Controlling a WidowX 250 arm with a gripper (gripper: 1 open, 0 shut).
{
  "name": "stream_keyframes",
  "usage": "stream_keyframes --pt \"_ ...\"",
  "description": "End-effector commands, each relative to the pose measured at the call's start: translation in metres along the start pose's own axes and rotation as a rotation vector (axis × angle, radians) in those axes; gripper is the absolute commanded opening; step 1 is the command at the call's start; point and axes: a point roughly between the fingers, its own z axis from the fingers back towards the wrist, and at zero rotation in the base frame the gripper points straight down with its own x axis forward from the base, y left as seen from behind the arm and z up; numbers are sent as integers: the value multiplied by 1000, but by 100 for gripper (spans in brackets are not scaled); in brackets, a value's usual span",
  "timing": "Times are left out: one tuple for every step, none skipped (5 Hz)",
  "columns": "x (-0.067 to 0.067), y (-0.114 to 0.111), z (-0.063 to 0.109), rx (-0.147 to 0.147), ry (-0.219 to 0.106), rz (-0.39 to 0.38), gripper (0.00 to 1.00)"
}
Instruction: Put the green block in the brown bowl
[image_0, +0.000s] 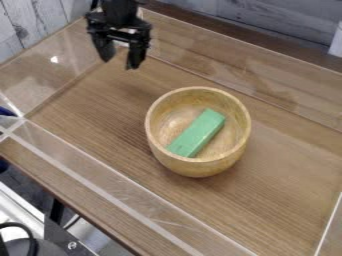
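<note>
Wood-grain worktop (94, 120), fenced by clear plastic walls (80, 190). Brown bowl (198, 131) sits near the middle of it, upright. Green block (197, 133) lies inside the bowl's hollow, slanted, one end riding up the far wall toward the rim. Black claw (119, 53) hangs at upper left, pointing down, well apart from the bowl. Its fingers are spread wide; nothing between them.
</note>
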Motion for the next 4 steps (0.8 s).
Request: stream_keyframes --pt "11 30 19 -6 -95 55 100" --pt "4 41 15 1 -86 68 0" --pt "5 41 7 10 -70 63 0" --pt "7 39 -7 23 -47 59 0"
